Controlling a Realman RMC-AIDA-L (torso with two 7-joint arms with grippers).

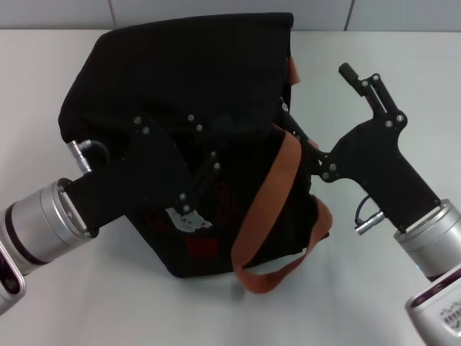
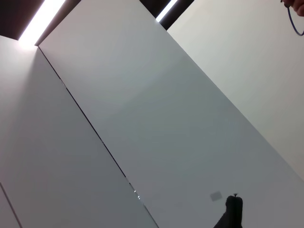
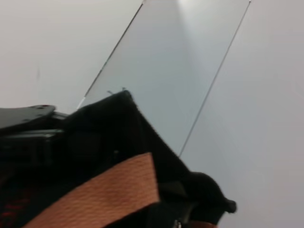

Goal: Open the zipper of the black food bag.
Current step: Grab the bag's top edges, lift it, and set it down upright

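Note:
The black food bag (image 1: 202, 79) lies tipped on the white table, its orange-brown strap handles (image 1: 270, 194) trailing toward me. Red lettering and a pale patch (image 1: 189, 220) show on its near face. The zipper cannot be made out against the black fabric. My left gripper (image 1: 205, 155) is closed on the fabric near the middle of the bag's front, dark on dark. At the bag's right side my right gripper (image 1: 317, 104) is open, with one finger (image 1: 351, 72) up in free air and the other at the fabric by the strap. The right wrist view shows the bag's corner (image 3: 118, 114) and strap (image 3: 104, 190) close up.
The white table (image 1: 374, 43) surrounds the bag, with a tiled wall behind it. The left wrist view shows wall panels (image 2: 142, 118), ceiling lights, a bit of a person's hand and a dark finger tip (image 2: 232, 209) at its edge.

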